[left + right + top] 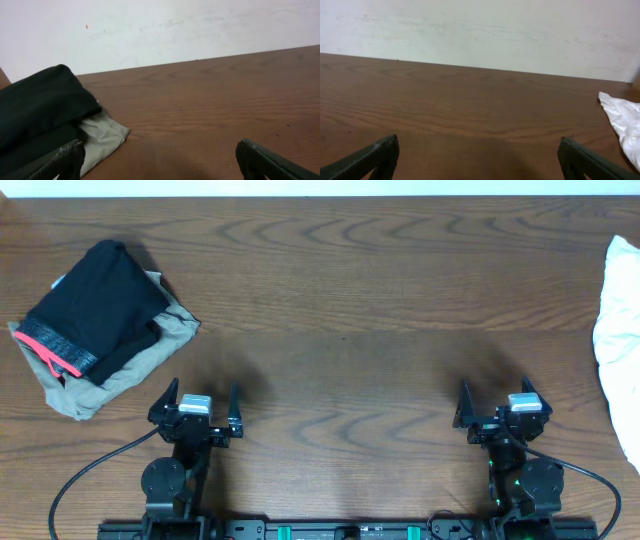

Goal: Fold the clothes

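1. Overhead view: the shirt (622, 330) lies bunched at the frame's right edge, partly cut off. No fold looks made, so I judge the whole task is left.
2. The left gripper (203, 395) and right gripper (495, 395) sit at the bottom, both spread and holding nothing.
3. A black garment (95, 305) lies on a tan garment (140, 365) at upper left. The table (340, 290) shows bare wood mid-frame, room to spread the shirt.
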Controlling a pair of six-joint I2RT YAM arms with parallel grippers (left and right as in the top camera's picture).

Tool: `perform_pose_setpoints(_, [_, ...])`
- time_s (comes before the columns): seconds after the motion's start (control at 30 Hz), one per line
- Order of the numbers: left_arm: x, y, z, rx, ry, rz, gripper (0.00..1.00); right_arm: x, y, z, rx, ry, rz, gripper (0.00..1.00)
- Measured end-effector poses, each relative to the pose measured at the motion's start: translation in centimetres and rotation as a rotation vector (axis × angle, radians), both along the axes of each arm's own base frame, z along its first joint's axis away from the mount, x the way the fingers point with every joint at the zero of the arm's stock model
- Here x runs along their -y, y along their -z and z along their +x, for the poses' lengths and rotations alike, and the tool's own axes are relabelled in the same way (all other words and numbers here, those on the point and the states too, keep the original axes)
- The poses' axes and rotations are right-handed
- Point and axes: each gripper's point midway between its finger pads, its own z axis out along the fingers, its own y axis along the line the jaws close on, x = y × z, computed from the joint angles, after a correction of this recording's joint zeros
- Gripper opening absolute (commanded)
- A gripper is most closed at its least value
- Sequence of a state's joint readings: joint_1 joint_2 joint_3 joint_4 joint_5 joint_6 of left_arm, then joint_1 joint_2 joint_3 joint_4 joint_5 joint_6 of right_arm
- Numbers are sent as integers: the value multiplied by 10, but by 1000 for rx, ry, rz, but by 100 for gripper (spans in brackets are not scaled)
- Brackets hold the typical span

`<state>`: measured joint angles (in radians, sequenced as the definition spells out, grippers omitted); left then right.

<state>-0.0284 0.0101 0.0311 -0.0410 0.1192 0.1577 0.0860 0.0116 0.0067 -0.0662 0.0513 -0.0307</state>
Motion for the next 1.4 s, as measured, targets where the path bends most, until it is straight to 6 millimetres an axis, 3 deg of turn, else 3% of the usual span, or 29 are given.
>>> perform_pose_setpoints(0.63, [0, 0, 0, 0, 0, 0, 98, 0, -6, 0, 25, 0, 2, 99])
perform_pose_setpoints(0.97, [0, -1, 1, 11, 0, -1, 98, -3, 0, 0, -2, -14, 44, 99])
perform_pose_setpoints(1.2, [0, -1, -2, -37, -19, -169, 98, 6, 11, -4, -97, 47, 93, 99])
perform_pose_setpoints(1.27, [0, -10, -6, -52, -23, -200, 98, 16, 14, -9, -175, 107, 85, 99])
perform_pose_setpoints(1.4, [0, -57, -13, -25, -24, -235, 98, 26, 1, -13, -275, 170, 68, 99])
